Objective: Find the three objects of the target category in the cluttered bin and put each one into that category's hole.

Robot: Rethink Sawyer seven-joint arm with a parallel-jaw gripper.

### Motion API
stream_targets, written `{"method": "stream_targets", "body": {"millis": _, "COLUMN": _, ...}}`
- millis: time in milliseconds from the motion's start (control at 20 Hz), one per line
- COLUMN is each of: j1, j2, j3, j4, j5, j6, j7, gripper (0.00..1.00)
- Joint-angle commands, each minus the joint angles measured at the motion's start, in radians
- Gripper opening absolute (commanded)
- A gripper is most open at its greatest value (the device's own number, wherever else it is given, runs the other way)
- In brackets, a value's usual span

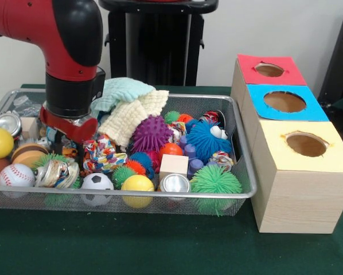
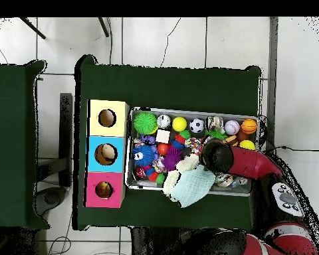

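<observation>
The silver wire-mesh bin point(image 1: 244, 150) sits on the green table, packed with toys; it also shows in the overhead view point(image 2: 189, 111). My gripper point(image 1: 61, 143) is lowered into the bin's left part, just above a rope toy point(image 1: 102, 154) and a crushed can point(image 1: 57, 173). Nearby lie a baseball point(image 1: 15, 175), a soccer ball point(image 1: 97, 183), a yellow ball point(image 1: 137, 184), a wooden cube point(image 1: 174, 165), and purple point(image 1: 151, 133), blue point(image 1: 203, 140) and green point(image 1: 215, 182) spiky balls. In the overhead view the arm's head point(image 2: 218, 158) hides the gripper.
Three wooden boxes stand right of the bin, each with a round hole: red top point(image 1: 269, 70), blue top point(image 1: 284, 102), yellow top point(image 1: 306, 144). A mint cloth point(image 1: 123, 90) and a yellow cloth point(image 1: 134, 114) hang over the bin's far rim beside the arm.
</observation>
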Motion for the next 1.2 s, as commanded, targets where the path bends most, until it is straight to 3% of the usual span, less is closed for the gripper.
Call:
{"method": "stream_targets", "body": {"millis": 50, "j1": -0.001, "j2": -0.037, "j3": 0.125, "j4": 0.014, "j5": -0.042, "j6": 0.032, "j7": -0.073, "gripper": 1.0}}
{"method": "stream_targets", "body": {"millis": 450, "j1": -0.01, "j2": -0.023, "j3": 0.144, "j4": 0.002, "j5": -0.039, "j6": 0.078, "j7": -0.089, "gripper": 1.0}}
{"method": "stream_targets", "body": {"millis": 700, "j1": -0.106, "j2": -0.06, "j3": 0.268, "j4": 0.057, "j5": -0.189, "j6": -0.013, "j7": -0.287, "gripper": 1.0}}
{"method": "stream_targets", "body": {"millis": 750, "j1": -0.128, "j2": -0.063, "j3": 0.298, "j4": 0.061, "j5": -0.203, "j6": 0.006, "j7": -0.322, "gripper": 1.0}}
{"method": "stream_targets", "body": {"millis": 950, "j1": -0.149, "j2": -0.077, "j3": 0.326, "j4": 0.073, "j5": -0.191, "j6": 0.118, "j7": -0.296, "gripper": 1.0}}
{"method": "stream_targets", "body": {"millis": 1200, "j1": -0.138, "j2": -0.101, "j3": 0.305, "j4": 0.082, "j5": -0.214, "j6": 0.15, "j7": -0.233, "gripper": 1.0}}
